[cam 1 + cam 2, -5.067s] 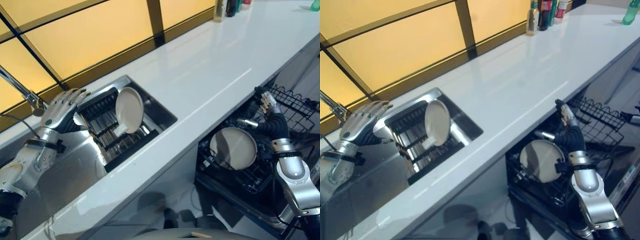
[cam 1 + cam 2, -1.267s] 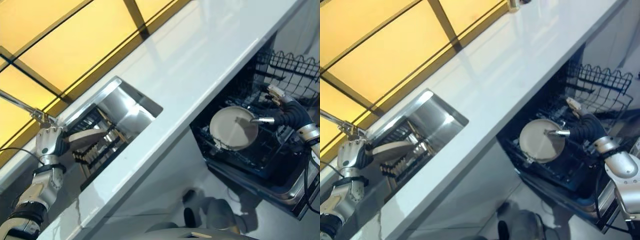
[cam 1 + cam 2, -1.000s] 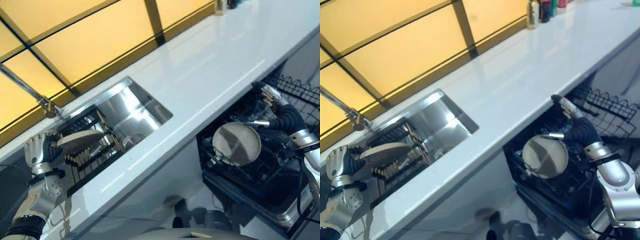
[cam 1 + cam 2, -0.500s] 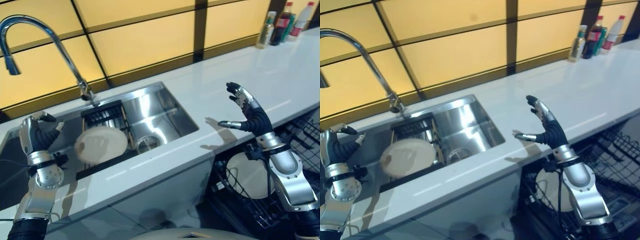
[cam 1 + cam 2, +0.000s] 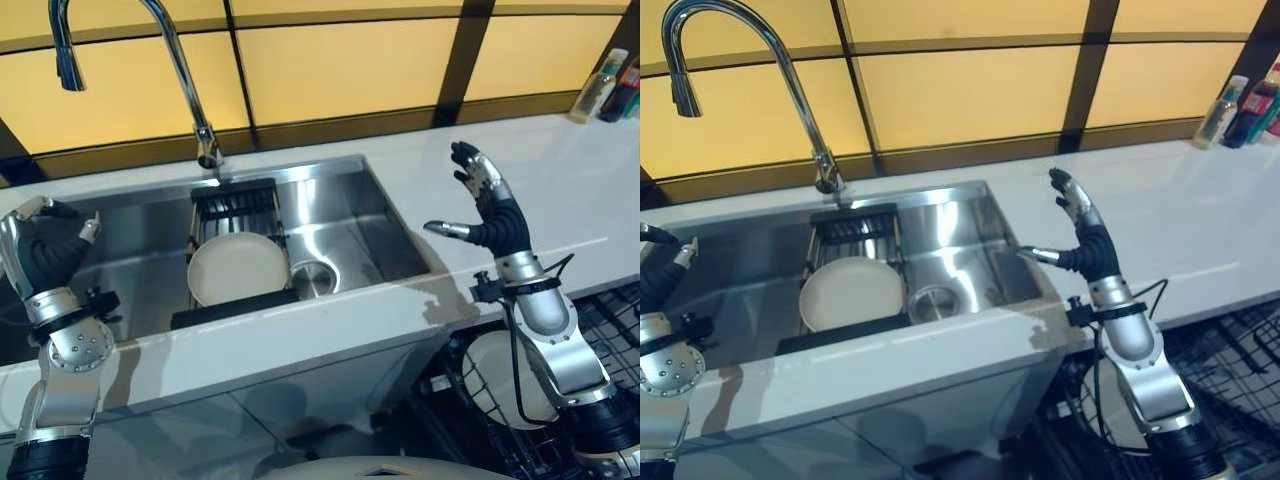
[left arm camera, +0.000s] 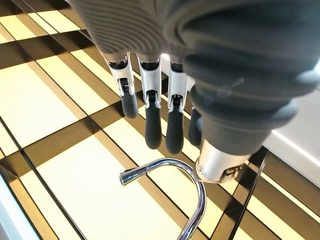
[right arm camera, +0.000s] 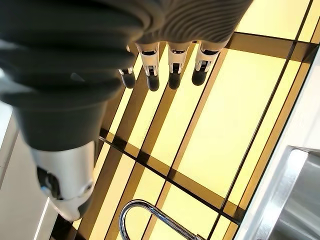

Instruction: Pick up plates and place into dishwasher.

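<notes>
Spanning a white counter (image 5: 560, 215) under yellow wall panels, the sink (image 5: 345, 215) holds a plate (image 5: 238, 268) on its rack. Left hand (image 5: 40, 255) and right hand (image 5: 490, 215), one partly closed, the other spread, both empty, flank the sink, well apart from the plate.

The sink (image 5: 120, 250) lay open from above; only the tall faucet (image 5: 190, 80) arched over its back edge, above the dish rack (image 5: 235, 205).

Plate (image 5: 238, 268) leans in sink (image 5: 355, 215) rack; both robot hands raised, empty.
</notes>
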You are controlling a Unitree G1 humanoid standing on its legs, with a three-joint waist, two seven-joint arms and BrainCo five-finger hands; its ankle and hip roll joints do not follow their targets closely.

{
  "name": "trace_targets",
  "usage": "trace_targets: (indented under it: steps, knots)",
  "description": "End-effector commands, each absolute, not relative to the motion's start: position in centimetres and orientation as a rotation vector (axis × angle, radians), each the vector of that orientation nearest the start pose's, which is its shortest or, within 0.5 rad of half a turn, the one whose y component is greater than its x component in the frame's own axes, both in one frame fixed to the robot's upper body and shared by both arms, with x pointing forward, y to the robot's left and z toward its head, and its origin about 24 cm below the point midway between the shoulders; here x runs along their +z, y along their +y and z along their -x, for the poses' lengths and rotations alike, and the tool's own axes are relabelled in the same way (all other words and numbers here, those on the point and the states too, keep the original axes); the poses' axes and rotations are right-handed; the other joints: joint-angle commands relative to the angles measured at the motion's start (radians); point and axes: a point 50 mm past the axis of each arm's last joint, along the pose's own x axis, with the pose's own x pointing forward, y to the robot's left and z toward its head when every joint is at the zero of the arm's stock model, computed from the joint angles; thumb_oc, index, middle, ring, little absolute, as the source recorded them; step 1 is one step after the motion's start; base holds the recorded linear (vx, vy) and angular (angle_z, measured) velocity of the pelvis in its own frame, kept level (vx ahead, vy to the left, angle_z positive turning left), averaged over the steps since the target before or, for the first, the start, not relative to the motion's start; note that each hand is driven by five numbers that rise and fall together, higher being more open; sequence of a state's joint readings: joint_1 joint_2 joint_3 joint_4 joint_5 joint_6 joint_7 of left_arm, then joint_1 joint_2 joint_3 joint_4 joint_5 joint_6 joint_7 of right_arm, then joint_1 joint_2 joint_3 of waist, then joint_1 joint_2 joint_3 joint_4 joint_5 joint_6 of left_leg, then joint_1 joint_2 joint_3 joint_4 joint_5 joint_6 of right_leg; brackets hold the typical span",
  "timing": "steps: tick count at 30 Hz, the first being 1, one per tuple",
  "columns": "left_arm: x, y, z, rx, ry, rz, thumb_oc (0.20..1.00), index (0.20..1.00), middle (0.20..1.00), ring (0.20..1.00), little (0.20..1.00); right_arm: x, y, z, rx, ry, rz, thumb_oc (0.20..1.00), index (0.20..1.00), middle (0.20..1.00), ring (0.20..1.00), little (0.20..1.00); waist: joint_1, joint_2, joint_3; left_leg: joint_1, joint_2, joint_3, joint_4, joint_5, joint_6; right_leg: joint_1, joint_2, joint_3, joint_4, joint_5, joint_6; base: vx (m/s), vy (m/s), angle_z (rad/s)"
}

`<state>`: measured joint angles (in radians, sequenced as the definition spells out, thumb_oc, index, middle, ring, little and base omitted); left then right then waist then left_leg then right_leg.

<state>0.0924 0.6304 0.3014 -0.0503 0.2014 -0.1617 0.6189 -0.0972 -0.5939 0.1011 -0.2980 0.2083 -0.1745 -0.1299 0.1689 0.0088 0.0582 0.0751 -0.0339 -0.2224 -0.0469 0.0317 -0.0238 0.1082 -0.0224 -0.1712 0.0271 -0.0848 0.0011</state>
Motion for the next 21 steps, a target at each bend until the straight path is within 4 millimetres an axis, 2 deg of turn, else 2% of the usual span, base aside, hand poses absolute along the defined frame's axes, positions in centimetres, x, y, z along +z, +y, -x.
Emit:
trace_targets:
  steps: [1,7,8,9,11,12,17,21]
  knots:
    - [17.8,32.7,-21.4,0.732,-0.542,-0.863,0.2,0.2,0.2,0.2,0.2,18.8,-17.6,-25.3,0.178,-0.671,0.294,1.0,1.0,1.0,1.0,1.0,-0.003,-0.008,-0.028,-0.034,-0.02,-0.001,0.016,-0.045,-0.005,-0.021,-0.023,0.041,-0.017,0.002,0.068,0.0,0.0,0.0]
    - [17.2,32.3,-22.9,0.553,-0.435,-0.924,0.2,0.2,0.2,0.2,0.2,18.5,-17.5,-25.5,0.199,-0.643,0.299,1.0,1.0,1.0,1.0,1.0,-0.018,0.004,-0.028,-0.031,-0.014,0.016,0.013,-0.05,-0.007,-0.019,-0.023,0.05,-0.022,-0.001,0.071,0.02,0.011,-0.01]
    - [16.9,32.2,-23.2,0.516,-0.405,-0.93,0.253,0.253,0.253,0.253,0.253,18.4,-17.4,-25.5,0.205,-0.635,0.302,1.0,1.0,1.0,1.0,1.0,-0.022,0.009,-0.026,-0.03,-0.013,0.019,0.014,-0.05,-0.007,-0.021,-0.023,0.054,-0.022,0.0,0.072,0.04,0.054,-0.04]
    - [16.5,32.1,-23.5,0.477,-0.368,-0.941,0.426,0.426,0.426,0.426,0.426,18.3,-17.3,-25.6,0.212,-0.625,0.307,1.0,1.0,1.0,1.0,1.0,-0.028,0.014,-0.024,-0.031,-0.013,0.023,0.015,-0.05,-0.007,-0.023,-0.023,0.057,-0.021,0.001,0.072,0.05,0.071,-0.03]
    - [15.9,31.9,-24.2,0.425,-0.317,-0.955,0.702,0.702,0.702,0.702,0.702,18.3,-17.3,-25.7,0.221,-0.611,0.313,1.0,1.0,1.0,1.0,1.0,-0.038,0.023,-0.02,-0.033,-0.012,0.032,0.019,-0.051,-0.007,-0.027,-0.026,0.064,-0.019,0.002,0.075,0.06,0.086,-0.06]
    - [15.5,31.9,-24.5,0.407,-0.278,-0.962,1.0,1.0,1.0,1.0,1.0,18.2,-17.3,-25.8,0.226,-0.601,0.315,1.0,1.0,1.0,1.0,1.0,-0.046,0.028,-0.015,-0.034,-0.011,0.039,0.023,-0.052,-0.007,-0.031,-0.028,0.069,-0.016,0.003,0.076,0.08,0.099,-0.15]
    - [13.6,31.9,-26.2,0.347,-0.164,-1.003,1.0,1.0,1.0,1.0,1.0,18.2,-17.4,-26.3,0.249,-0.562,0.346,1.0,1.0,1.0,1.0,1.0,-0.091,0.057,0.015,-0.054,-0.009,0.07,0.043,-0.059,-0.005,-0.075,-0.042,0.098,0.012,0.003,0.086,0.05,0.129,-0.17]
    - [13.6,31.8,-27.5,0.336,-0.145,-1.017,1.0,1.0,1.0,1.0,1.0,19.2,-17.6,-26.9,0.256,-0.57,0.388,1.0,1.0,1.0,1.0,1.0,-0.129,0.078,0.068,-0.112,-0.013,0.096,0.077,-0.062,-0.002,-0.159,-0.056,0.13,0.054,0.009,0.094,-0.07,0.175,-0.25]
